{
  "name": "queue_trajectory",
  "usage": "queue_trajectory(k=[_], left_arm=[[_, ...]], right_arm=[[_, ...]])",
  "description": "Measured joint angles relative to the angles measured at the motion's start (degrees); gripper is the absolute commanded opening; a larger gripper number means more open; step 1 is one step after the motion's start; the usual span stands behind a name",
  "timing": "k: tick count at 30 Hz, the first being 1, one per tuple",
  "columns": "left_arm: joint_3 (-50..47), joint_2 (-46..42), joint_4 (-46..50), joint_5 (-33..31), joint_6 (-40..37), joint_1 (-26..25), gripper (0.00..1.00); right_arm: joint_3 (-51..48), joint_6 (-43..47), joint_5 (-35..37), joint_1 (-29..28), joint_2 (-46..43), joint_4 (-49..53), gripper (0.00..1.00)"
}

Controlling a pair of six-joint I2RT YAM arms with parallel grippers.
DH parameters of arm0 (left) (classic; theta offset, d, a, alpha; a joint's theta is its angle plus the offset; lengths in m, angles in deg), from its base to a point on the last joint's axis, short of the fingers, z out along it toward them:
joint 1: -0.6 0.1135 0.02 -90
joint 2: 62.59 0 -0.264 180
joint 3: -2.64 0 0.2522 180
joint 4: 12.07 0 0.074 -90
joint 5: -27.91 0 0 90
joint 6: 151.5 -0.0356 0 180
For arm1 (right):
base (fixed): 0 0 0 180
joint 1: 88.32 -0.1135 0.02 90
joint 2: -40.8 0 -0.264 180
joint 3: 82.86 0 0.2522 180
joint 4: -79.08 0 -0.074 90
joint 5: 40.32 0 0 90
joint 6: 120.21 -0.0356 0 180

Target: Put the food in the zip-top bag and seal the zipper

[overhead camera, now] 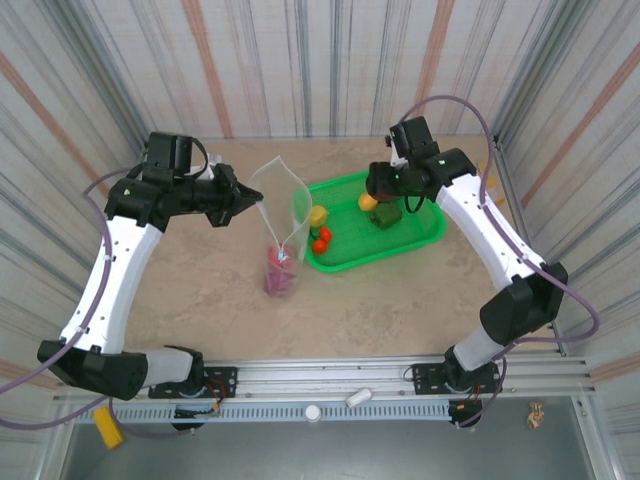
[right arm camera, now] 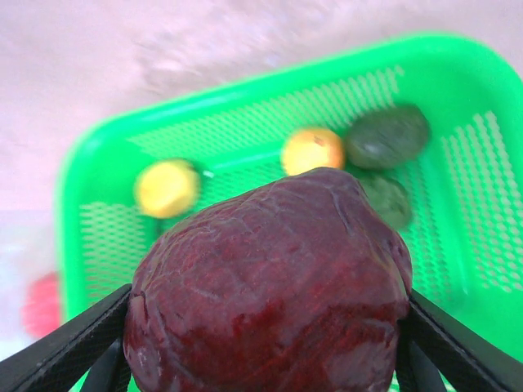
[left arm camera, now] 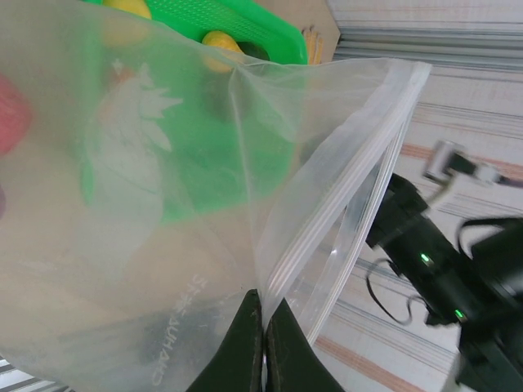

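Right claw (right arm camera: 270,314), fingers spread wide, clamps the maroon toy piece (right arm camera: 270,261) across its middle above the green tray (right arm camera: 245,102). The piece looks light, hard and glossy, so probably slippery. Left claw (left arm camera: 263,347), fully closed, pinches the zip-top bag (left arm camera: 147,204) beside its zipper (left arm camera: 351,171), holding the limp film upright left of the tray.
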Motion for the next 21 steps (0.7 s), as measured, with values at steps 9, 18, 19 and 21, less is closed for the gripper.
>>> queue_trajectory(k=[9, 18, 19, 21], left_arm=[[-1.29, 0.00, -0.22, -1.86, 1.77, 0.00, 0.00], [-2.36, 0.02, -3.10, -1.33, 2.97, -0.04, 0.00], [-2.36, 0.11, -3.26, -0.81, 3.13, -0.04, 0.00], [-2.36, 0.13, -3.80, -0.04, 3.17, -0.07, 0.00]], right_arm=[[20.24, 0.02, -6.80, -13.18, -0.26, 0.48, 0.62], [26.18, 0.02, -12.92, -21.14, 4.09, -0.04, 0.62], [26.88, 0.07, -12.87, -21.88, 5.31, 0.24, 0.62], [27.43, 0.11, -12.57, -22.93, 7.39, 0.79, 0.62]])
